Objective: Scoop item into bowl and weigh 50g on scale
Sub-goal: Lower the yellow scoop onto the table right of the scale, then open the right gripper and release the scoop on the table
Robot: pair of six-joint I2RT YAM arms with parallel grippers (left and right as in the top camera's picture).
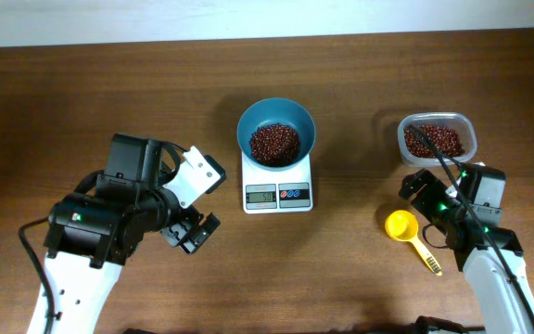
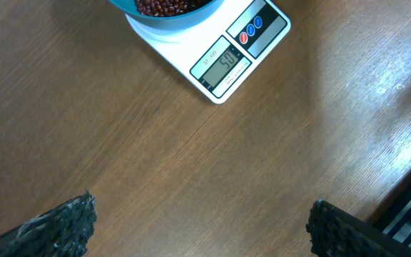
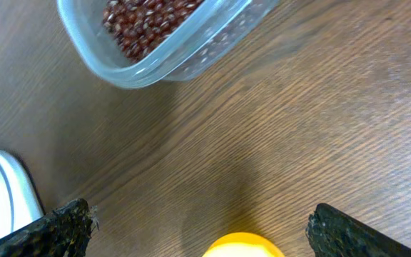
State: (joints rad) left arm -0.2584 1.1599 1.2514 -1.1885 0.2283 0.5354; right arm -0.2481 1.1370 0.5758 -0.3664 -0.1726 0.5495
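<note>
The teal-blue bowl stands on the white scale at the table's middle and holds red-brown beans. In the left wrist view the scale's display shows near the top, with the bowl cut off by the edge. My left gripper is open and empty, left of the scale; its fingers frame bare wood. My right gripper is open and empty, just above a yellow scoop lying on the table. The scoop's rim shows between the right fingers.
A clear plastic tub with more beans stands at the back right; it also shows in the right wrist view. The scoop's handle points toward the front right. A white wall runs along the table's far edge.
</note>
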